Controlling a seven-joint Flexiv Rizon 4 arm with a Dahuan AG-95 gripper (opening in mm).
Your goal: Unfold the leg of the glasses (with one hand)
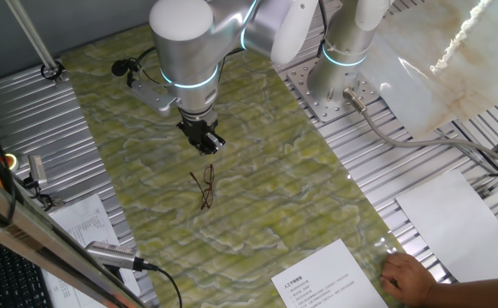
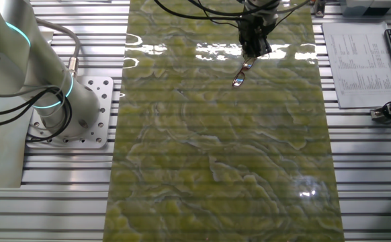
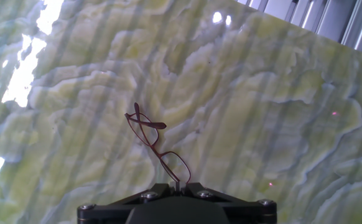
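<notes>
The end effector (image 1: 209, 142) points down, poised a little above the surface (image 1: 300, 197) — wrist roughly vertical. Its black fingers sit close together; whether they are parted is unclear.

You see the glasses (image 1: 204, 187) lying on the mat (image 1: 257, 171), near its middle in one fixed view. The hand (image 1: 208, 145) hangs just behind them, on the far side. To the right of the mat stands the arm base (image 1: 339, 77). A paper sheet (image 1: 330, 278) lies at the near edge, and a human hand (image 1: 407, 278) is right beside it.
</notes>
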